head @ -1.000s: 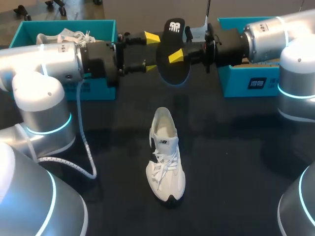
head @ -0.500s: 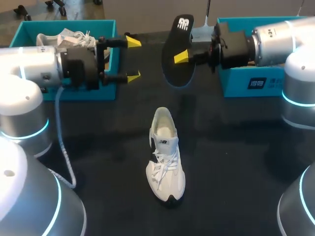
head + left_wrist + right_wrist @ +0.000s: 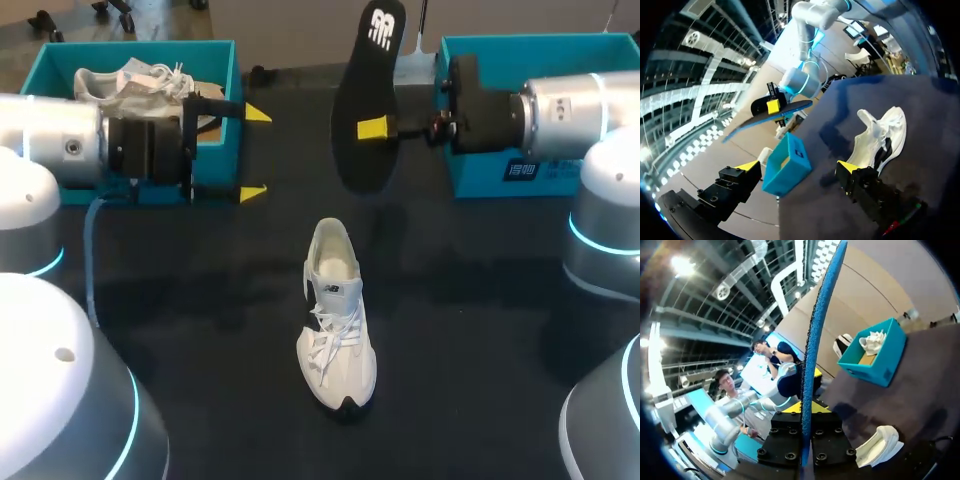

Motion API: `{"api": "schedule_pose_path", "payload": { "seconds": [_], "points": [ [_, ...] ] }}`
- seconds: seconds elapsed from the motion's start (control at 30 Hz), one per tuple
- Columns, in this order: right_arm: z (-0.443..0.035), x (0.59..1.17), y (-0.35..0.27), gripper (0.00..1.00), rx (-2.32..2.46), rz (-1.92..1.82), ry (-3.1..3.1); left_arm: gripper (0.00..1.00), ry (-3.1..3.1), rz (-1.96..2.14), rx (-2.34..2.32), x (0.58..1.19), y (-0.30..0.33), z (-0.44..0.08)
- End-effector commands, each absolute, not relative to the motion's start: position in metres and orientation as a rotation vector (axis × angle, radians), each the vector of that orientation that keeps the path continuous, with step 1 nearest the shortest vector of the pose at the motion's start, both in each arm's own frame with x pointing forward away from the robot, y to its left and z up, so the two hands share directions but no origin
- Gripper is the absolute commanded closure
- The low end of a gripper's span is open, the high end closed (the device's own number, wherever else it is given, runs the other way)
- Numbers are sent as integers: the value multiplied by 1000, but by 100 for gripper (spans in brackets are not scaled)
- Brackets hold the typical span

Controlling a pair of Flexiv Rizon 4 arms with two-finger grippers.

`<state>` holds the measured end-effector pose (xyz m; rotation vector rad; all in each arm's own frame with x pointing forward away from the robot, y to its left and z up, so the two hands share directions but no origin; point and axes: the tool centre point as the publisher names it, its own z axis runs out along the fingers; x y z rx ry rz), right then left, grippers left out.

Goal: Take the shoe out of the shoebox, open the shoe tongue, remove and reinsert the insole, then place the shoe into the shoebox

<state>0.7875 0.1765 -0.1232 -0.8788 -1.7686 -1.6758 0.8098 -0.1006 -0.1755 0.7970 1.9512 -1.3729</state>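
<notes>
Dark table (image 3: 480, 300) under white shoe (image 3: 337, 320), right fingers (image 3: 373, 127) pinching white-logoed black insole (image 3: 366, 90), left fingers (image 3: 252, 192) spread.

White shoe (image 3: 337, 330) and black insole (image 3: 368, 100) over a black desk (image 3: 480, 330).
The shoe has white laces, a small dark side patch and a black toe edge. The insole carries a white logo; its edge looks blue in the right wrist view. The left box (image 3: 140, 47) and right box (image 3: 480, 175) are teal, the right with a dark label. The left tool (image 3: 254, 152) and right tool (image 3: 378, 128) are black with yellow tips. The arms are silver with cyan rings.
</notes>
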Motion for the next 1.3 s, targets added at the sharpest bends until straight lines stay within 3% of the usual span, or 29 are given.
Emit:
{"api": "schedule_pose_path", "payload": {
  "seconds": [0.03, 0.23, 1.1, 1.3],
  "points": [
    [-122, 787, 177, 100, -834, -1691, -1799, 0, 2142, -1416, 766, 811, -97, -180],
    [-115, 790, 186, 100, -604, -1716, -1829, 0, 2205, -1441, 691, 808, -95, -188],
    [-115, 790, 186, 100, -604, -1716, -1829, 0, 2205, -1441, 691, 808, -95, -188],
    [-127, 799, 185, 100, -509, -1763, -1920, 0, 2333, -1410, 626, 795, -90, -209]
  ]
}}
